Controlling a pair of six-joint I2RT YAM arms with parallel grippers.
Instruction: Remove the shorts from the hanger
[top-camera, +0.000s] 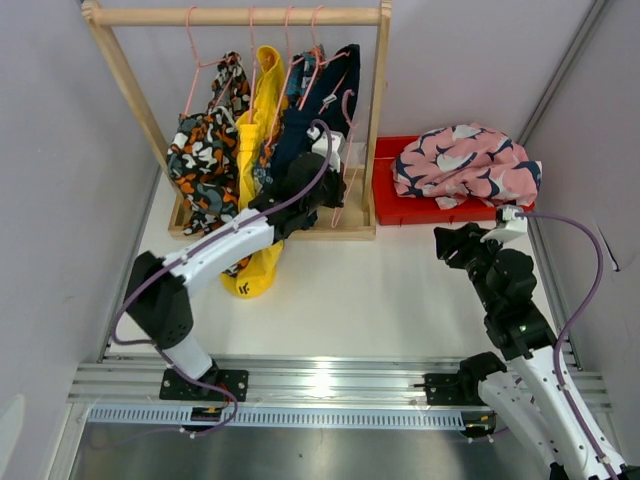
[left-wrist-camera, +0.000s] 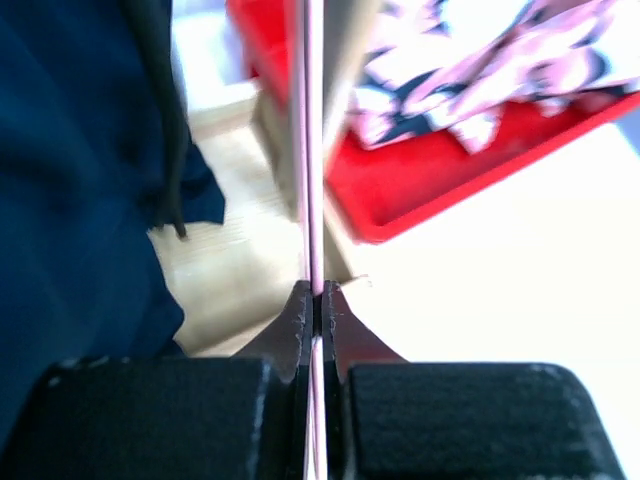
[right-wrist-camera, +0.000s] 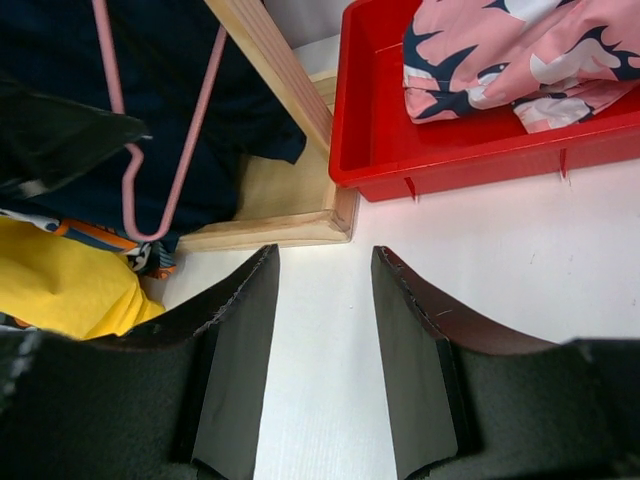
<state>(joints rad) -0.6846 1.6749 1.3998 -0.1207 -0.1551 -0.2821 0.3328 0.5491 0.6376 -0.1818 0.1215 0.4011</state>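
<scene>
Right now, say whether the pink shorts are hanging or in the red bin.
In the bin: the pink shorts lie bunched inside the red bin, not hanging.

i'm looking at a white tabletop (top-camera: 400, 290) closed in by plain pale lilac panels: a back wall (top-camera: 480, 60), a left wall (top-camera: 50, 150) and a right wall (top-camera: 605, 130). ribbed aluminium rails (top-camera: 330, 380) run along the near edge, and overhead light glares off them. a wooden rack (top-camera: 235, 16) stands toward the back, with a red bin (top-camera: 385, 195) just beside its right post.
</scene>
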